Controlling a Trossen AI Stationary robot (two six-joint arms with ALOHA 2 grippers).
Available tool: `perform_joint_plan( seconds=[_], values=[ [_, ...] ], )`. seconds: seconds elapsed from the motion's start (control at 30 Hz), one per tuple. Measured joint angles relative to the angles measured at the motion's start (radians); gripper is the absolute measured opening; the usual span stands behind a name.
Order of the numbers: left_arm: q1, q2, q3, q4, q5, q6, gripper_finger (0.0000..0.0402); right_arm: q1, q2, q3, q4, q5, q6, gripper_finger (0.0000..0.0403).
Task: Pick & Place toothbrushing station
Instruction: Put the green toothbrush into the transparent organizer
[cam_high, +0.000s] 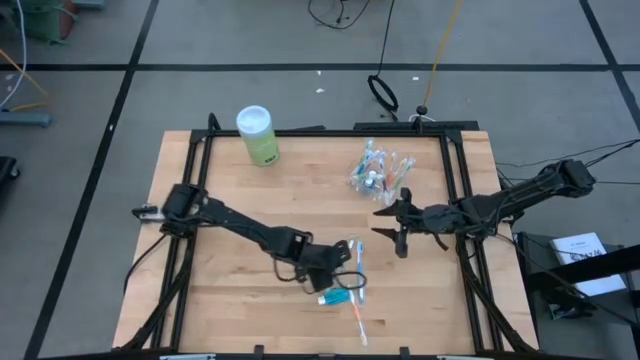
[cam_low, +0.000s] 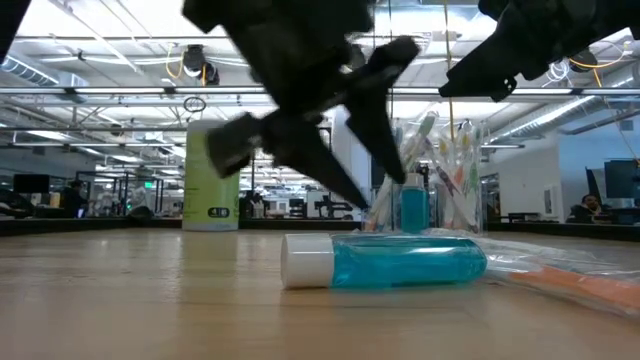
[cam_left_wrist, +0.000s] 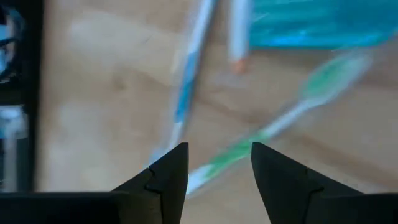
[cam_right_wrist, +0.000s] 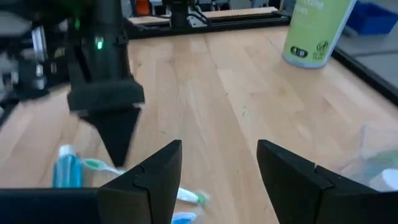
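Note:
A clear plastic cup (cam_high: 380, 172) holding several toothbrushes stands at the table's far right. Near the front middle lie loose toothbrushes: a green one (cam_left_wrist: 267, 127), a blue one (cam_left_wrist: 186, 81) and an orange one (cam_high: 358, 322). A blue toothpaste tube (cam_low: 390, 262) with a white cap lies on its side beside them. My left gripper (cam_high: 340, 262) hovers open over these; the green toothbrush's handle shows in the gap between its fingers (cam_left_wrist: 219, 149), untouched. My right gripper (cam_high: 398, 235) stands open in the air between the cup and the loose brushes, with nothing in it (cam_right_wrist: 219, 152).
A light-green canister (cam_high: 258, 135) with a white lid stands upright at the table's far left middle. Black frame rails (cam_high: 190, 200) run along the table's left, right and far sides. Bare wood lies between the canister and the loose brushes.

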Motion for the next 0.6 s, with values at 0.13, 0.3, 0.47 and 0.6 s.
perform_joint_plan(
  seconds=[0.13,0.3,0.47,0.6],
  values=[
    [-0.001,0.026,0.076,0.000,-0.057,0.083,0.0182,0.002,0.010,-0.001,-0.002,-0.001,0.099,0.0201],
    [-0.006,0.032,0.073,-0.141,-0.021,0.148,0.0182,0.014,0.043,-0.001,0.006,0.001,0.156,0.0201],
    [-0.006,0.051,0.058,-0.216,-0.018,0.201,0.0182,0.019,0.077,-0.001,0.011,0.001,0.156,0.0201],
    [-0.010,0.065,0.045,-0.157,-0.049,0.317,0.0182,0.019,0.087,-0.001,0.032,0.002,0.154,0.0201]
  ],
)
